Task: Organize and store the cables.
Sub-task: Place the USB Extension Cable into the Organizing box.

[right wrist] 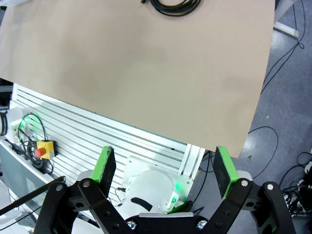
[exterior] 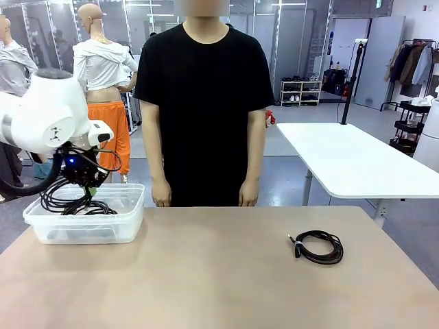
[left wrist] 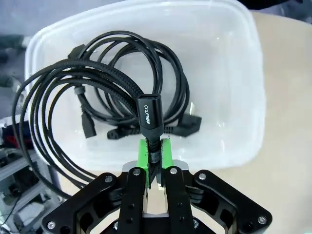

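The left tool (left wrist: 155,163) is clenched on a light, floppy cable (left wrist: 150,116) just behind its stiff plug, loops sagging over the tub (left wrist: 243,73).

black cables (left wrist: 152,117), clear tub (exterior: 86,232), tan table (exterior: 206,274)

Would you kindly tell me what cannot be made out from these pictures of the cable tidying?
Left wrist view: the held cable, pinched by the left gripper, overlaps the other cables in the bin; their count is unclear.
Front view: the bin's cloudy wall blurs its contents.
Right wrist view: the top edge cuts off the table cable.
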`<act>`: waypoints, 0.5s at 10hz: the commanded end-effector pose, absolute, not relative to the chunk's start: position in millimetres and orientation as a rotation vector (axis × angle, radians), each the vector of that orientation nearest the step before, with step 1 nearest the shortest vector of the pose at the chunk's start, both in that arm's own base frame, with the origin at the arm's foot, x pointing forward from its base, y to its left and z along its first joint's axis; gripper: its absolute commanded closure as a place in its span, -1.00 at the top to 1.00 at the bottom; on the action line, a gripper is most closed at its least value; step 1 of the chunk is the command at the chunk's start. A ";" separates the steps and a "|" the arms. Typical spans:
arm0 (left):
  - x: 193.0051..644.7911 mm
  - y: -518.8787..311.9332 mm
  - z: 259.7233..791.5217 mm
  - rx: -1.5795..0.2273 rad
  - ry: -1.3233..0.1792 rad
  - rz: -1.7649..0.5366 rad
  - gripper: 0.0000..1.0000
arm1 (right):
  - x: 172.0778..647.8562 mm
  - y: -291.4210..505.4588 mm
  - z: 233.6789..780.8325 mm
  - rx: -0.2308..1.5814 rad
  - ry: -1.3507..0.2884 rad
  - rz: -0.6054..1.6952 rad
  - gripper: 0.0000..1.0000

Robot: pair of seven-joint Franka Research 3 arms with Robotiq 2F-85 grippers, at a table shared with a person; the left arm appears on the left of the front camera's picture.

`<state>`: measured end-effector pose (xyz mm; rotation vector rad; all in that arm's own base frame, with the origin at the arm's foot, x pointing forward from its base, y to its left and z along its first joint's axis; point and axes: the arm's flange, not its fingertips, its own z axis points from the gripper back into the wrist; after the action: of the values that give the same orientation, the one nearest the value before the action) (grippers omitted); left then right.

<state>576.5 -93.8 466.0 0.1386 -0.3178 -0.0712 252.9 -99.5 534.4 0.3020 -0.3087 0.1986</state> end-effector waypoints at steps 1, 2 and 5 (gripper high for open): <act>609.5 -97.4 452.8 0.134 -0.307 -0.028 -0.76 | 253.0 -98.7 534.6 0.306 -0.308 0.192 1.00; 624.9 -96.0 438.6 0.114 -0.286 -0.009 -0.76 | 253.0 -98.7 534.6 0.306 -0.308 0.192 1.00; 637.9 -93.0 421.1 0.111 -0.221 -0.001 -0.76 | 253.0 -98.7 534.6 0.306 -0.308 0.192 1.00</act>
<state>632.3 -89.8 413.9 0.1155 -0.2502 -0.0174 253.0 -99.5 534.3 0.3020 -0.3086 0.1986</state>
